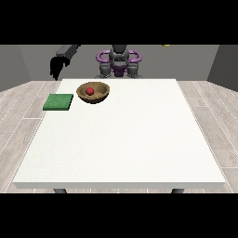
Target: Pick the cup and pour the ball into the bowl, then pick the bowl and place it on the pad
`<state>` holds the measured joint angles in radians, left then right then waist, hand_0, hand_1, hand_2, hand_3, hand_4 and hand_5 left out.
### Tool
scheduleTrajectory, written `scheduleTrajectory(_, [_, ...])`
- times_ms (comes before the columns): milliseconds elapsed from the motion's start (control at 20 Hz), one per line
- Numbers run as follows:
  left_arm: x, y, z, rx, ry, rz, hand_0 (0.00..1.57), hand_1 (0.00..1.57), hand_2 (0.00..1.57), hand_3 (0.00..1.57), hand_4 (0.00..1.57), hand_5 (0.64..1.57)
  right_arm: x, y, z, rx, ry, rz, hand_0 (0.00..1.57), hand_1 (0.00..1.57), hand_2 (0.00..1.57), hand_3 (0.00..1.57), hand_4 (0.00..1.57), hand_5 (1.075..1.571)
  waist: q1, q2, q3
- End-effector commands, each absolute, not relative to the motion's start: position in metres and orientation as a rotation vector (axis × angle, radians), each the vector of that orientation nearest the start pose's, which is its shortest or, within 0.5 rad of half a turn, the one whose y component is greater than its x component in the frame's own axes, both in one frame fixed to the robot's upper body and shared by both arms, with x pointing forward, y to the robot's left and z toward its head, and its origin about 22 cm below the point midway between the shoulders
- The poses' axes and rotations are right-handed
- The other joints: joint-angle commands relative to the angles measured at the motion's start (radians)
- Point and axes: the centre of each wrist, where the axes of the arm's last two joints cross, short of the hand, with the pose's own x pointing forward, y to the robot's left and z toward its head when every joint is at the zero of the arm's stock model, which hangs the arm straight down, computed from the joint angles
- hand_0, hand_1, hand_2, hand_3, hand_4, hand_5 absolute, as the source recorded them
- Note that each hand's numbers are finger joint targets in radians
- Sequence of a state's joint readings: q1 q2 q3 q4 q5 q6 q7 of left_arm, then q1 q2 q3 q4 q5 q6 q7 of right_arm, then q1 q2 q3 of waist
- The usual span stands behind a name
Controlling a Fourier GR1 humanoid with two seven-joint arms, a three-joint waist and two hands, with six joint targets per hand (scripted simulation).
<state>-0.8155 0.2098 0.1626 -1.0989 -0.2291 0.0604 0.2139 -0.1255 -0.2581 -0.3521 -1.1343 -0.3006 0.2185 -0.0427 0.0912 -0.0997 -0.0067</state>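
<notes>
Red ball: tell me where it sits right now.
In the front view the red ball lies inside the wooden bowl, at the table's far left, just right of the green pad.

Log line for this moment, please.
ball: in bowl | bowl: beside pad, not on it | robot hand at view's left: raised, empty

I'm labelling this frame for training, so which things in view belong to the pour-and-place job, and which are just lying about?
Part of the job:
- red ball, lying in the wooden bowl
- green pad, beside the bowl
- hand at the view's left, raised and holding nothing

Just there:
- white table
- small yellow thing at the top edge, too cut off to identify

No cup shows.
</notes>
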Motion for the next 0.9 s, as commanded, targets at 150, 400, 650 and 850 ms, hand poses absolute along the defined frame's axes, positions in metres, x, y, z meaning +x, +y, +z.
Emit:
scheduleTrajectory(150, [0.398, 0.334, 0.19, 0.114, -1.772, -0.121, 0.0, 0.0, 0.0, 0.0, 1.06, 1.558, 0.241, -0.342, -0.066, 0.016, -1.425, -0.301, 0.0, 0.0, 0.0, 0.0, 0.74, 1.565, 0.03, 0.107, 0.006])
scheduleTrajectory(400, [0.386, 0.353, 0.199, 0.074, -1.763, -0.157, 0.0, 0.0, 0.0, 0.0, 1.02, 1.56, 0.227, -0.337, -0.103, -0.013, -1.455, -0.357, 0.0, 0.0, 0.0, 0.0, 0.7, 1.565, 0.059, 0.139, 0.0074])
scheduleTrajectory(650, [0.368, 0.387, 0.197, 0.115, -1.788, -0.135, 0.0, 0.0, 0.0, 0.0, 1.0, 1.542, 0.25, -0.332, -0.101, 0.03, -1.468, -0.304, 0.0, 0.0, 0.0, 0.0, 0.58, 1.558, 0.0, 0.165, 0.0072])
scheduleTrajectory(850, [0.358, 0.402, 0.21, 0.124, -1.824, -0.14, 0.0, 0.0, 0.0, 0.0, 1.01, 1.535, 0.253, -0.329, -0.109, 0.028, -1.483, -0.325, 0.0, 0.0, 0.0, 0.0, 0.55, 1.558, 0.01, 0.191, 0.0074])
